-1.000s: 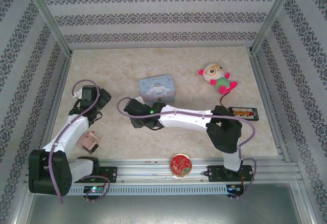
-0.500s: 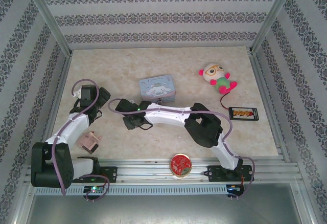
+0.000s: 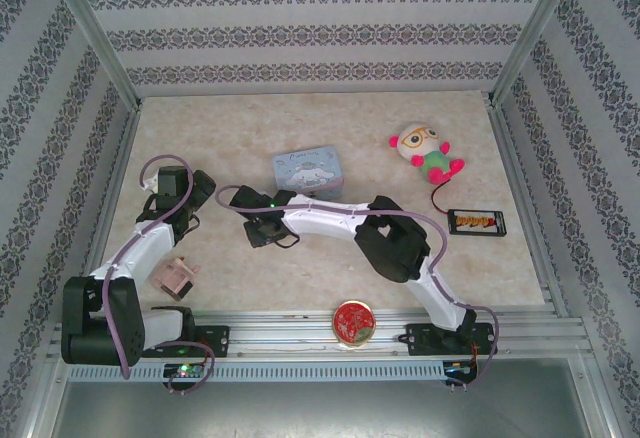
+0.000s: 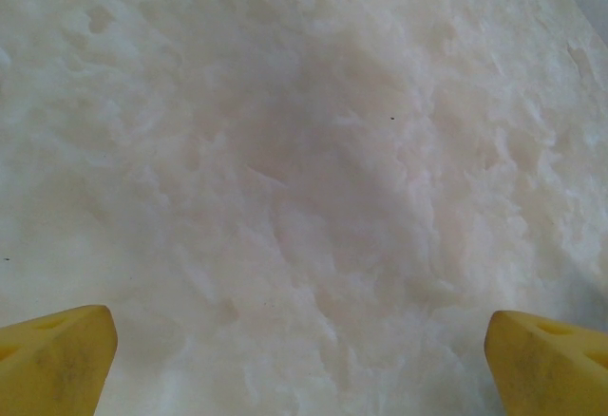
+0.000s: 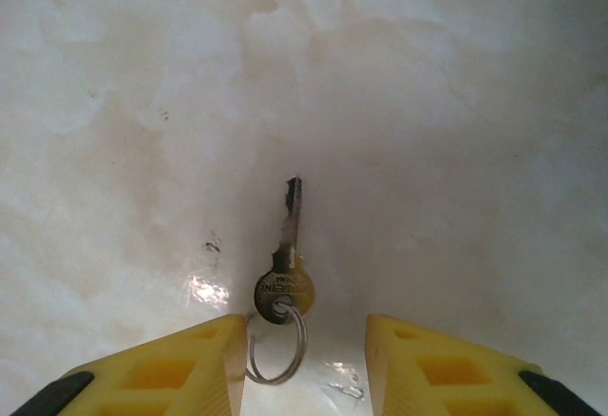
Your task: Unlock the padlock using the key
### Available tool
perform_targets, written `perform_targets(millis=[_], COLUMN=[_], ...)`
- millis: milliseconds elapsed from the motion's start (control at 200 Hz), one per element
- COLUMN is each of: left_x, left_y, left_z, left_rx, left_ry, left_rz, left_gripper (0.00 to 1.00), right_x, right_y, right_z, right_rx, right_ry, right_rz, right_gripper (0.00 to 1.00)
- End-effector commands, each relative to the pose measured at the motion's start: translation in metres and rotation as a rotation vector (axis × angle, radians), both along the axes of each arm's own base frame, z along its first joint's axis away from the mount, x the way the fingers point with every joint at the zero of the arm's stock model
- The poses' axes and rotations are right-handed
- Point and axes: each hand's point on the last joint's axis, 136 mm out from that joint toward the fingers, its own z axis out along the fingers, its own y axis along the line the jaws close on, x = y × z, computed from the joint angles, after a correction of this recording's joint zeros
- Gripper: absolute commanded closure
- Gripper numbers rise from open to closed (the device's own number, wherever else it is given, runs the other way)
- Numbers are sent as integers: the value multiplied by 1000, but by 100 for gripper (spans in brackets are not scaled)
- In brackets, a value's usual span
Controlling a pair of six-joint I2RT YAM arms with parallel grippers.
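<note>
The key (image 5: 290,245) is small and greyish. It lies flat on the pale table, blade pointing away from me, with a thin wire ring (image 5: 280,349) through its head. My right gripper (image 5: 306,364) hangs just over it, open, its yellow fingers either side of the ring and the key's head. The left finger (image 5: 180,368) is very close to the ring. Nothing is gripped. In the top view this gripper (image 3: 255,228) sits in front of the tin's left end. My left gripper (image 4: 299,359) stands wide open over bare table, at the left (image 3: 195,196). The padlock is hidden.
A light-blue cartoon tin (image 3: 309,172) stands just behind the right gripper. A plush doll (image 3: 427,152) lies at the back right, with a black device (image 3: 477,220) nearer on the right. A pink object (image 3: 175,277) and a red round tin (image 3: 353,321) sit near the front edge.
My right arm has swung left and its gripper has settled over the key, jaws slightly narrower. The left arm has hardly moved.
</note>
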Motion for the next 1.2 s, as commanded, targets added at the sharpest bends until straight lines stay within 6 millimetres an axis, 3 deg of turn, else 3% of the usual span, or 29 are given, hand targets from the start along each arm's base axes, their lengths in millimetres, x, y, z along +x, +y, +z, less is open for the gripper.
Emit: perform_targets(millis=[0,510,605,760,989,1194], left_x=[1,2,2,4,9,11], left_y=[4,4,4,1,-5,-11], left_z=[-3,-8,-7,-3,9,28], left_rx=[-7,-26,-28,-31,-32,-34], left_ry=[-10,-7,-11,-23,-66,-138], left_rz=[14,16,12,-10,-61,-99], left_gripper=[1,1,1,1,1,1], right_x=[-2,-10,-13,-14,-9,4], right_y=[6,-2,-4,-13,-27,-52], right_z=[-4,-15,-15,-12,8,37], right_rx=[8,-38,-39,-42,19,90], right_ry=[27,52,63,65,5,-110], right_rz=[0,19,22,14,26,47], right_gripper=[61,75,81,100,100,100])
